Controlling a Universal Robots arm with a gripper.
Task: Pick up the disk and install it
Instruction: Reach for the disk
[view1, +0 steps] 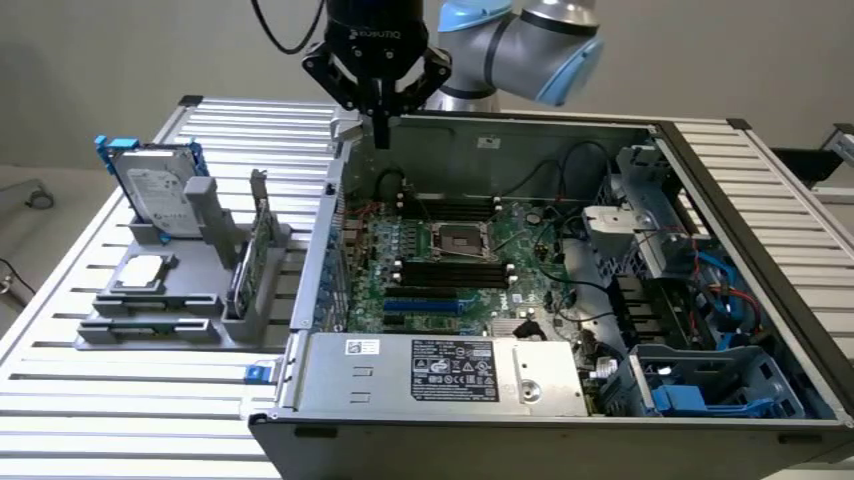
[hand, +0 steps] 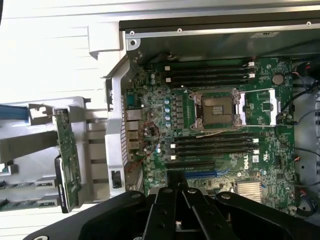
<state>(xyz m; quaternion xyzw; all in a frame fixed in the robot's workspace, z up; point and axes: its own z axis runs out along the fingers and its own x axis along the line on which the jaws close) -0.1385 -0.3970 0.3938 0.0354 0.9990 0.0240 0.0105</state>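
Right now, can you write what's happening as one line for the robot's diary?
black gripper: shut, empty, above open computer case | silver-grey rectangular metal disk with blue rails: standing in grey holder, untouched

robotics lab bench, slatted aluminium table (view1: 80, 400), opened computer case (view1: 534, 400), grey parts fixture (view1: 160, 300)

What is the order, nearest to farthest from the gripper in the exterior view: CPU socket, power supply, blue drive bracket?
1. CPU socket, mid-motherboard, closest to the gripper.
2. Power supply, case's near side.
3. Blue drive bracket, the exterior view's lower right.
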